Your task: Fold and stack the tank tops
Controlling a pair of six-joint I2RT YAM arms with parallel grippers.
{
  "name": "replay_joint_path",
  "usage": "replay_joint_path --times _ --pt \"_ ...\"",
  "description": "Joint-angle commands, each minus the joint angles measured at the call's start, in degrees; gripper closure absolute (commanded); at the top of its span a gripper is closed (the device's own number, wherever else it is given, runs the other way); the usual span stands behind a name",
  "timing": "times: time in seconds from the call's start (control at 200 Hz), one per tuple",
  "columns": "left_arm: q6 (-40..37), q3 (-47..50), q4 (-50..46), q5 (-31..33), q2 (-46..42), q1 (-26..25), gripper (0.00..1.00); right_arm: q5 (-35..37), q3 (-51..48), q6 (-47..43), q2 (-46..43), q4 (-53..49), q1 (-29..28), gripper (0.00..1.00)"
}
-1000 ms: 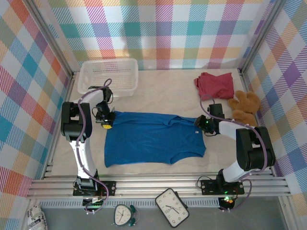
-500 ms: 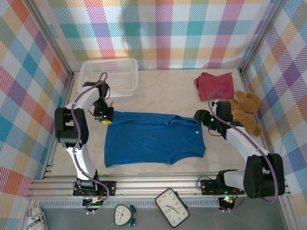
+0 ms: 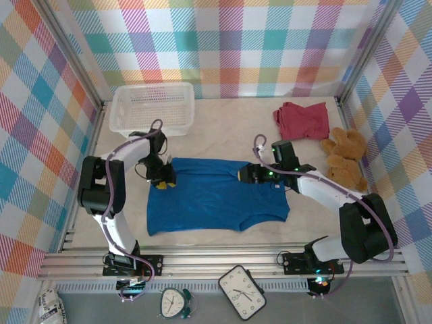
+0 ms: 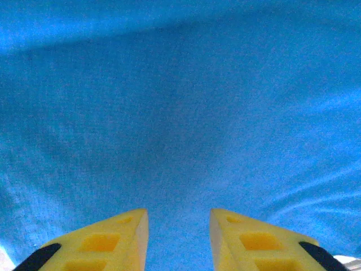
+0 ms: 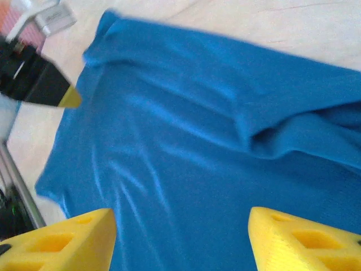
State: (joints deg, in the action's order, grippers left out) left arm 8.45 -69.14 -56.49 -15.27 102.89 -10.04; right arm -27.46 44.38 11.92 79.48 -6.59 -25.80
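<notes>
The bright blue tank top (image 3: 216, 199) lies spread flat mid-table, with a fold bunched at its upper edge (image 3: 246, 167). My left gripper (image 3: 164, 181) hovers over its upper left corner, open, with blue cloth (image 4: 180, 113) below and between the yellow fingers (image 4: 127, 237). Open wide, my right gripper (image 3: 244, 173) sits over the fold near the top's upper middle; its fingers (image 5: 73, 237) frame wrinkled blue cloth (image 5: 186, 158). The left gripper's yellow tip (image 5: 70, 99) shows at the far corner. A dark red tank top bundle (image 3: 302, 120) lies crumpled at the back right.
A white mesh basket (image 3: 152, 108) stands at the back left. A brown teddy bear (image 3: 345, 158) sits by the right wall, beside the red bundle. Two clocks (image 3: 243, 291) lie below the table's front rail. Plaid walls close three sides.
My left gripper has slid right onto the blue top's upper left corner. My right arm has swung left from the top's right edge to over its upper fold.
</notes>
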Motion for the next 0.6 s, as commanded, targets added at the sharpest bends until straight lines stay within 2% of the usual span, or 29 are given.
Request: replay_joint_path --times 0.0,0.085,0.185,0.395,0.505,0.595 --pt "6.2 4.7 1.2 3.9 -7.6 0.1 0.62 -1.7 3.6 -16.1 0.9 -8.9 -4.4 0.38" --pt "9.4 8.5 1.0 6.2 -10.6 0.2 0.59 2.3 5.0 -26.7 1.4 -15.1 -8.3 0.39" --pt "14.1 13.1 1.1 7.3 -14.4 0.2 0.59 4.6 4.8 -33.2 1.5 -18.8 -11.5 0.39" --pt "27.5 23.2 2.2 7.0 -24.9 -0.7 0.57 9.8 2.2 -39.3 0.6 -20.2 -16.9 0.35" --pt "30.8 25.5 -3.3 14.5 -28.9 -1.6 0.56 13.1 0.8 -41.8 1.1 -20.8 -20.4 0.33" --pt "34.1 28.7 -3.8 13.8 -31.1 -2.0 0.56 13.7 -0.7 -42.4 1.3 -20.2 -22.6 0.33"
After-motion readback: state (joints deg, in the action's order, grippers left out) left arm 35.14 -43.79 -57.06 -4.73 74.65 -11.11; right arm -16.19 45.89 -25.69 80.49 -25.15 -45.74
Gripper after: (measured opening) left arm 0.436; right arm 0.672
